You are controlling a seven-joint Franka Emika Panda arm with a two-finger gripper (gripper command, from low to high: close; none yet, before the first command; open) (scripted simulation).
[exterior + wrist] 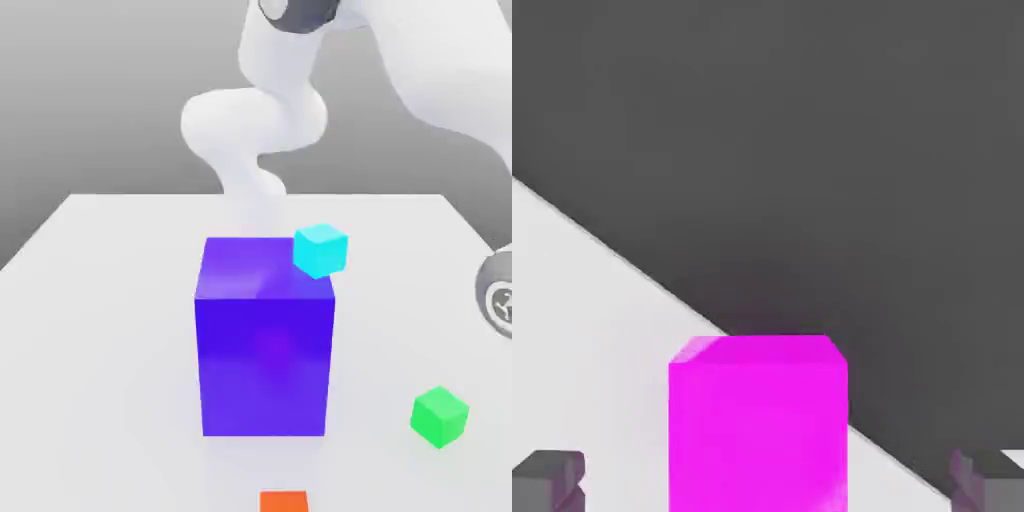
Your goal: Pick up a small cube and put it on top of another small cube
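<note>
A magenta cube (757, 425) stands on the white table (582, 330) in the hand view, right between my fingers. My gripper (767, 482) is open, and its dark fingertips (548, 480) stand wide apart on either side of the cube without touching it. In the exterior view a small cyan cube (321, 250) sits at the far right top corner of a tall blue block (265, 345); whether it rests on the block I cannot tell. A small green cube (439, 416) lies on the table toward the exterior view's right. An orange cube (284, 501) shows at the front edge.
The tall blue block stands in the middle of the white table (100, 330) and is much taller than the small cubes. The white arm (260, 120) rises behind it, and a grey round part of the arm (497, 292) hangs at the exterior view's right edge.
</note>
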